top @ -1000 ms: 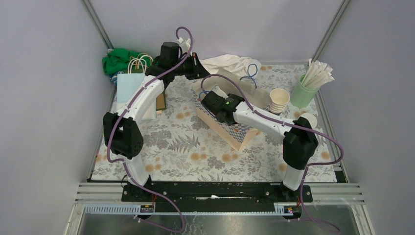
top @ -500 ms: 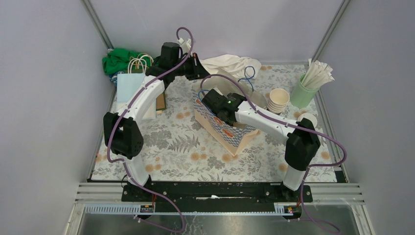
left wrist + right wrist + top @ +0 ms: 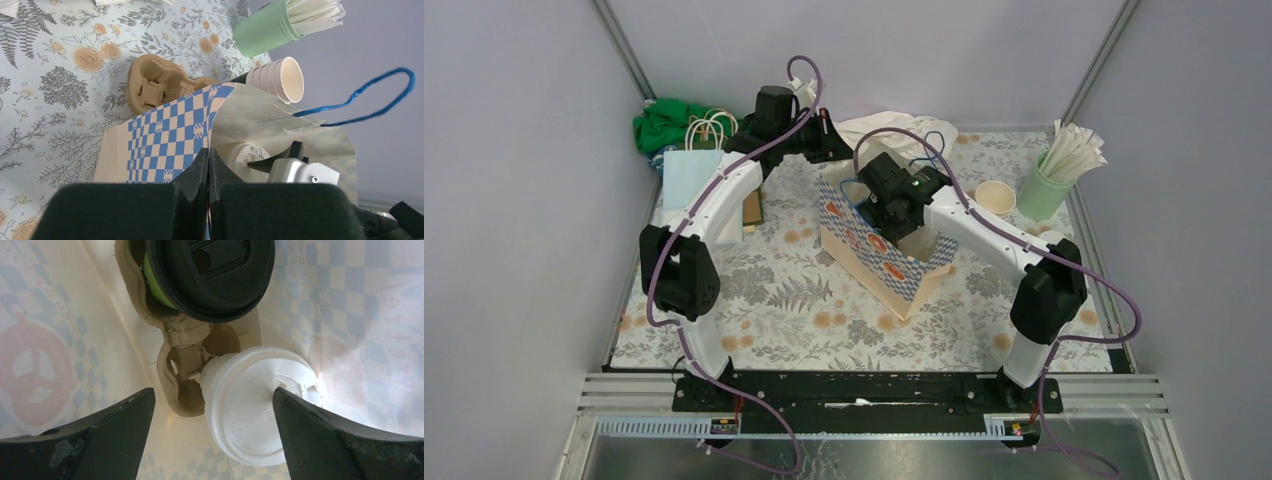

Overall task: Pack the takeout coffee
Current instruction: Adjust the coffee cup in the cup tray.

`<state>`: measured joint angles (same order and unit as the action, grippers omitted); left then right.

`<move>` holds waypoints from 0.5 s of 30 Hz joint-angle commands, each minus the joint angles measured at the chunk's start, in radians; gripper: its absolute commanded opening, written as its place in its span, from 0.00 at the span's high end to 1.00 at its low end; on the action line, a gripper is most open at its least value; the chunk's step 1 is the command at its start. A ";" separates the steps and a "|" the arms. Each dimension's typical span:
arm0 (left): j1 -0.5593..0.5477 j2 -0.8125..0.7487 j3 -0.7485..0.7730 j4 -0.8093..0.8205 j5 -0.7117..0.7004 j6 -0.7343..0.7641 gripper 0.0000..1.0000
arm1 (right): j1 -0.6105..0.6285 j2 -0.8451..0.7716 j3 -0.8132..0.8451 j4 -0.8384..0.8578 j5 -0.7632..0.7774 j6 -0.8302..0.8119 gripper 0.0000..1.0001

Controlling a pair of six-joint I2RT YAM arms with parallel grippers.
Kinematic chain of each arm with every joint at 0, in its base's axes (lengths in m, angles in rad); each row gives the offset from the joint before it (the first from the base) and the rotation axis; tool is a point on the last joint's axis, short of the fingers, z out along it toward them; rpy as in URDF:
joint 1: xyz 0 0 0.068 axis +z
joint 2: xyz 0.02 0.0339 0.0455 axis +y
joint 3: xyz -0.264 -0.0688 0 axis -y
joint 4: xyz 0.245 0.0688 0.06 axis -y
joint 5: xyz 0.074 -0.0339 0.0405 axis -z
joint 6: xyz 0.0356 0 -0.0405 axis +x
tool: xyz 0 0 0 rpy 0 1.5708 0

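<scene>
Since a second ago the paper bag [image 3: 879, 255] has gone from lying low on its side to standing with its mouth up, and the right arm has kept its height while its hand [image 3: 211, 394] spread apart.

That right hand is released, fingers wide and gripping nothing, hanging over the bag's opening. Straight below it, at the bottom of the bag, a takeout coffee cup [image 3: 260, 410] stands upright. Its long axis is vertical and its round white plastic lid faces up at the hand. The lid is smooth and ribbed in rings. The cup touches a brown moulded-pulp carrier [image 3: 182, 385], rough and lumpy, with one pocket showing beside the cup. Further along the carrier is a second cup [image 3: 210, 275], also upright, with a glossy black lid and a green side.

The left hand [image 3: 208, 165] is clenched on the bag's rim. The thin paper carries a blue checked print and a blue cord handle [image 3: 372, 97].

Outside the bag, on the flower-printed counter [image 3: 794, 300], lie another pulp carrier [image 3: 155, 90] and a nested stack of cream paper cups [image 3: 285, 80].
</scene>
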<state>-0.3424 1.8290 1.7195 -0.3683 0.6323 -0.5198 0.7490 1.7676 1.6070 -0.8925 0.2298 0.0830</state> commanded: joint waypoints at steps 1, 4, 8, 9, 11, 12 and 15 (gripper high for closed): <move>0.005 0.009 0.071 0.000 0.022 0.034 1.00 | -0.017 -0.027 0.082 -0.067 -0.100 0.008 0.08; 0.007 0.013 0.079 -0.003 0.030 0.043 1.00 | -0.023 -0.021 0.117 -0.091 -0.100 0.003 0.10; 0.008 0.019 0.084 -0.003 0.037 0.050 1.00 | -0.029 -0.016 0.143 -0.110 -0.092 0.000 0.13; 0.008 0.019 0.086 -0.003 0.040 0.052 1.00 | -0.029 -0.017 0.146 -0.113 -0.085 0.001 0.13; 0.009 0.020 0.086 0.001 0.045 0.053 1.00 | -0.030 -0.016 0.152 -0.117 -0.071 0.000 0.13; 0.009 0.019 0.086 0.001 0.048 0.055 1.00 | -0.029 -0.016 0.154 -0.119 -0.069 -0.004 0.13; 0.010 0.016 0.080 0.008 0.054 0.057 1.00 | -0.030 -0.009 0.155 -0.135 -0.071 -0.012 0.12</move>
<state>-0.3393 1.8503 1.7550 -0.4023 0.6559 -0.4850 0.7280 1.7676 1.7199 -0.9752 0.1635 0.0864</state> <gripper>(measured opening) 0.006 0.871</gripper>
